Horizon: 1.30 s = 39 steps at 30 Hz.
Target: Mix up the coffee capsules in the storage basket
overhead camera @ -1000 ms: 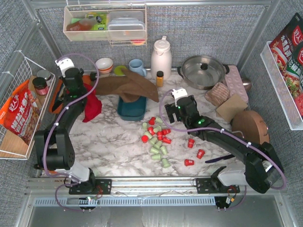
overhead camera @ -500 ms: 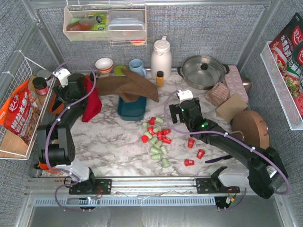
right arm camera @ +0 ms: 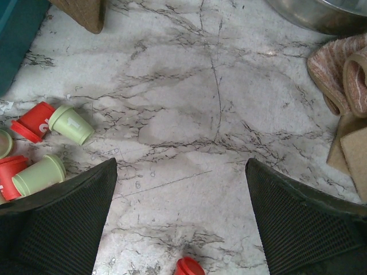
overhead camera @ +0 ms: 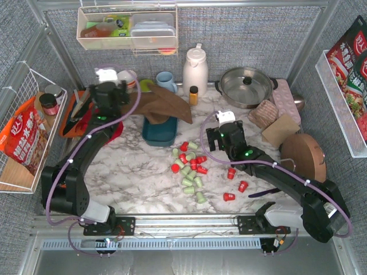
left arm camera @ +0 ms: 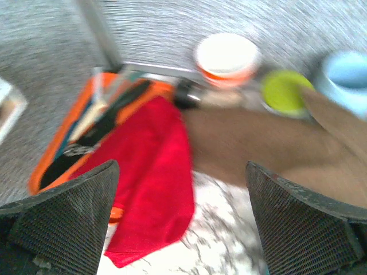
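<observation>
My left pincer (left arm camera: 180, 172) hangs wide and empty above the red cloth (left arm camera: 152, 189) and the brown cloth (left arm camera: 258, 143). My right pincer (right arm camera: 180, 169) is also wide, holding nothing, over bare bench (right arm camera: 218, 103). The coffee capsules (overhead camera: 189, 163) lie loose on the bench, red and green together, just in front of the basket (overhead camera: 160, 134), which the brown cloth partly covers. I judge the gathering not yet begun. Next I should pull the cloth off, then carry the capsules in.

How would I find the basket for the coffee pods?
Start at the tall white jug at the back of the marble table. Just in front and left sits the storage basket: the only dark teal bin, half hidden under a brown cloth.
</observation>
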{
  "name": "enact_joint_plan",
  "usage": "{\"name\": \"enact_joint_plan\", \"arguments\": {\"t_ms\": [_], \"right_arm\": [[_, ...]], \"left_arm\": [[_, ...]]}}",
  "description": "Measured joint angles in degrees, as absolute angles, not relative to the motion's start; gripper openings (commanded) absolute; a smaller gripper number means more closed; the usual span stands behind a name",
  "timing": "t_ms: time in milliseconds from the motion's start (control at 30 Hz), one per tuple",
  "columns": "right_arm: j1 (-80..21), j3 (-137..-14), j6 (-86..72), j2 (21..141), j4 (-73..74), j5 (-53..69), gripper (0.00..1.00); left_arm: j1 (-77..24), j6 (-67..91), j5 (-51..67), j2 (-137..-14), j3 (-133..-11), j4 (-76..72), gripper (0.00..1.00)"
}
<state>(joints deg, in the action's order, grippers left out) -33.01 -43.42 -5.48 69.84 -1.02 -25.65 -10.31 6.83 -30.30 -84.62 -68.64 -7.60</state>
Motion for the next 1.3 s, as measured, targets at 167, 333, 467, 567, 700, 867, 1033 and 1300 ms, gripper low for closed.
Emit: {"name": "enact_joint_plan", "arguments": {"t_ms": [167, 333, 467, 567, 700, 867, 1033, 1300], "right_arm": [[-33.01, -43.11, -5.63, 69.28, -0.91, -25.67, 0.98], [-33.01, -42.72, -5.82, 67.94, -1.06, -25.65, 0.99], [-33.01, -42.33, -5.80, 67.83, -0.97, -25.65, 0.98], [-32.99, -42.33, -5.78, 67.92, -0.97, -25.65, 0.99], [-32.97, -42.33, -5.56, 68.23, -0.99, -25.65, 0.99], [-32.97, -42.37, -5.37, 69.17, -0.97, -25.65, 0.99], [-32.99, -42.46, -5.15, 70.02, -0.97, -25.69, 0.99], [-32.97, -42.48, -4.95, 70.67, -0.97, -26.35, 0.99]], "left_arm": [[-17.47, -4.34, -14.17, -85.49, -64.42, -7.11, 0.99], [-18.98, -13.98, 3.64, -88.79, -61.58, -7.90, 0.99], [-18.92, -24.12, 15.53, -91.88, -59.48, -10.61, 0.99], [-19.05, -32.10, 22.59, -95.33, -59.13, -11.25, 0.99], [-18.98, -39.31, 26.13, -99.98, -60.42, -12.78, 0.99], [-19.16, -45.91, 26.94, -105.03, -62.24, -15.88, 0.99], [-20.16, -49.52, 25.30, -109.65, -64.53, -19.25, 0.99], [-21.56, -50.46, 18.04, -113.58, -62.98, -31.86, 0.40]]}}
